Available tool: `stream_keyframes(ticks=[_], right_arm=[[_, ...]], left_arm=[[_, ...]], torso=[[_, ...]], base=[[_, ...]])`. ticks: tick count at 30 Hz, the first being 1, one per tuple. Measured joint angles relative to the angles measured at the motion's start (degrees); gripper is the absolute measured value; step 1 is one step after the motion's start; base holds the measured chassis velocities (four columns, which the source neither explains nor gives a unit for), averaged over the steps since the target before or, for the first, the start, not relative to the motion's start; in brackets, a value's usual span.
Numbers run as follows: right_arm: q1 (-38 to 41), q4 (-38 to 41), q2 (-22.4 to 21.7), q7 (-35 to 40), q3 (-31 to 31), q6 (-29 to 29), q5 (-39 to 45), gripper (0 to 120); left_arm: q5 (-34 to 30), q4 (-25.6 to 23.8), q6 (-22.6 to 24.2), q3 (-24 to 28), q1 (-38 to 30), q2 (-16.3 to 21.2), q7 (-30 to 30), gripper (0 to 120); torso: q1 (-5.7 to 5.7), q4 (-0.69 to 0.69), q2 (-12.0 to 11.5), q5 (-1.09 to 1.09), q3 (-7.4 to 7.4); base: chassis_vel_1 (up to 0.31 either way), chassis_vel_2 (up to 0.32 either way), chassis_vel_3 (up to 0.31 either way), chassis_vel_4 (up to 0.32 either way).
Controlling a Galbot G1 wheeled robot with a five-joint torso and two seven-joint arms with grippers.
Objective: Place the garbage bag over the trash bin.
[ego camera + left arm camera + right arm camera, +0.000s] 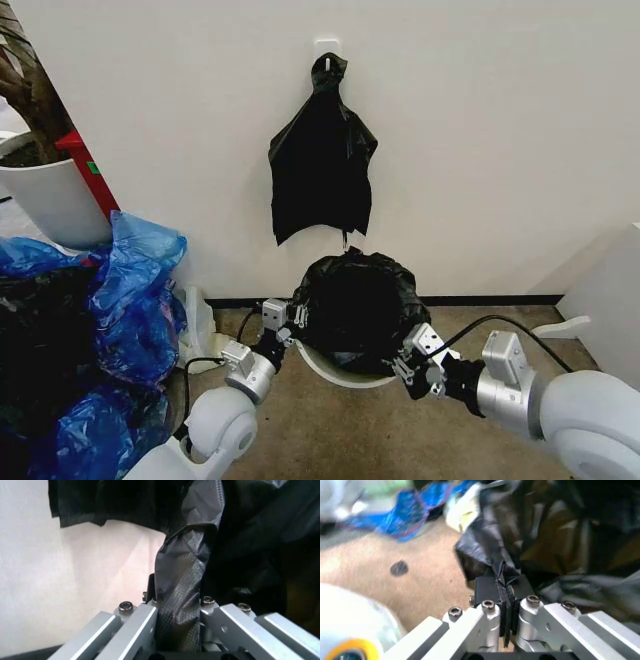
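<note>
Left gripper (290, 322), right gripper (408, 368) both clamp garbage bag (355, 300) over trash bin (335, 373).

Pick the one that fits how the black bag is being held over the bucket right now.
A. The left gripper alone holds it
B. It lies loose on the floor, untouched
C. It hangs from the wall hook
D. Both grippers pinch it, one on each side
D: the left gripper and the right gripper each have their jaws shut on the black bag, one either side of the bucket.
</note>
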Motion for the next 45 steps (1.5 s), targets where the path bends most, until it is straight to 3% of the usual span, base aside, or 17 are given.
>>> stream_keyframes(ticks=[6, 14, 24, 33, 37, 38, 40, 45], right_arm=[[-0.2, 0.0, 0.9, -6.7, -7.3, 2.1, -15.5, 0], [0.2, -3.4, 2.9, -8.9, -12.2, 6.1, -23.9, 0], [0.6, -14.7, 7.7, -8.8, -15.4, 11.8, -33.9, 1], [0.6, -19.5, 8.7, -6.6, -14.1, 11.7, -32.5, 36], [0.3, -20.1, 8.7, -5.6, -14.1, 11.7, -32.4, 46], [-0.2, -19.5, 8.6, -4.3, -13.8, 11.7, -32.2, 54], [-0.8, -18.7, 8.4, -3.6, -13.4, 11.6, -31.9, 55], [-6.3, -12.6, 7.0, -1.9, -8.1, 11.3, -29.8, 77]], left_arm=[[-4.7, -0.9, 3.0, -0.3, -0.9, -0.1, -2.6, 2], [-10.6, -2.0, 5.7, -0.3, -1.7, -0.4, -6.0, 2], [-16.6, -3.9, 8.6, -0.6, -2.5, 0.5, -8.1, 2], [-18.3, -4.6, 9.7, -1.3, -2.5, 1.2, -8.8, 2], [-19.1, -5.0, 10.1, -1.4, -2.5, 1.3, -9.1, 2], [-19.2, -4.9, 10.2, -1.5, -2.7, 1.4, -9.4, 2], [-19.2, -4.7, 10.2, -1.6, -2.8, 1.3, -9.4, 2], [-19.3, -2.0, 9.3, -2.6, -4.4, 0.3, -9.1, 2]], torso=[[0.0, 0.0, 0.0, 0.01, 0.0], [0.0, 0.0, 0.0, 0.02, 0.0], [0.0, 0.01, 0.0, -0.01, 0.0], [0.0, 0.01, 0.0, 0.01, 0.0], [0.0, 0.0, 0.0, 0.01, 0.0], [0.0, 0.0, 0.0, 0.02, 0.0], [0.0, 0.01, 0.0, 0.02, 0.0], [0.0, 0.0, 0.0, 0.0, 0.0]], base=[[0.0, 0.0, 0.0, 0.0], [0.0, 0.0, 0.0, 0.0], [0.0, 0.0, 0.0, 0.0], [0.0, 0.0, 0.0, 0.0], [0.0, 0.0, 0.0, 0.0], [0.0, 0.0, 0.0, 0.0], [0.0, 0.0, 0.0, 0.0], [0.0, 0.0, 0.0, 0.0]])
